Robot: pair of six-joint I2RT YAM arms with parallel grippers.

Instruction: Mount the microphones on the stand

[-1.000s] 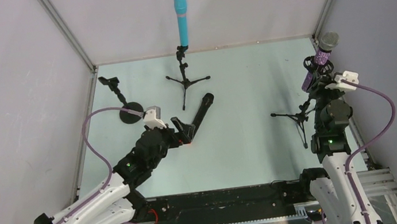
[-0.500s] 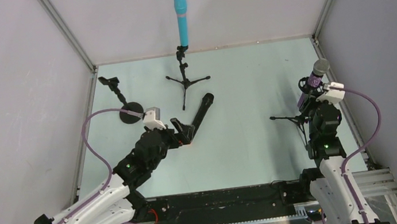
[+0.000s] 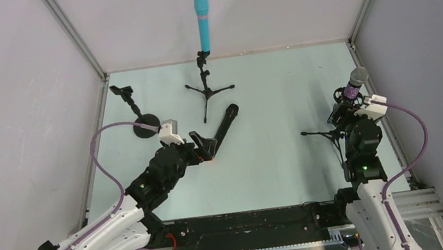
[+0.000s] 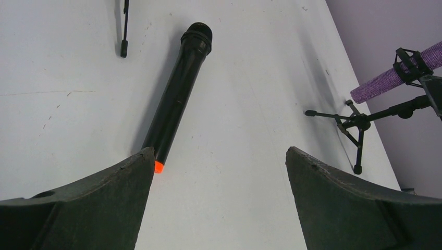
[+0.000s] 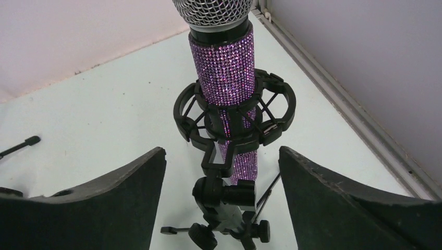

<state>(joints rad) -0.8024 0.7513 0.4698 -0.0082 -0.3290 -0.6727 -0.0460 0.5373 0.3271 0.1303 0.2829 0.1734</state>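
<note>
The turquoise microphone (image 3: 202,21) stands upright in the far tripod stand (image 3: 204,90). A black microphone (image 3: 224,126) with an orange end (image 4: 158,166) lies flat on the table. My left gripper (image 3: 205,145) hovers open just behind that orange end, which sits by the left fingertip (image 4: 136,165). The purple glitter microphone (image 5: 226,67) sits in the black shock mount (image 5: 234,112) of the right tripod stand (image 3: 335,132). My right gripper (image 5: 221,156) is open around the mount's joint, and its fingers do not touch it.
A round-base stand (image 3: 144,125) with an empty clip (image 3: 121,91) is at the left rear. Enclosure walls and metal frame rails (image 3: 364,70) run close beside the right stand. The tripod legs (image 4: 359,125) spread over the table on the right.
My right gripper lowered the purple microphone and its mount, then opened and let go. The left arm has barely moved.
</note>
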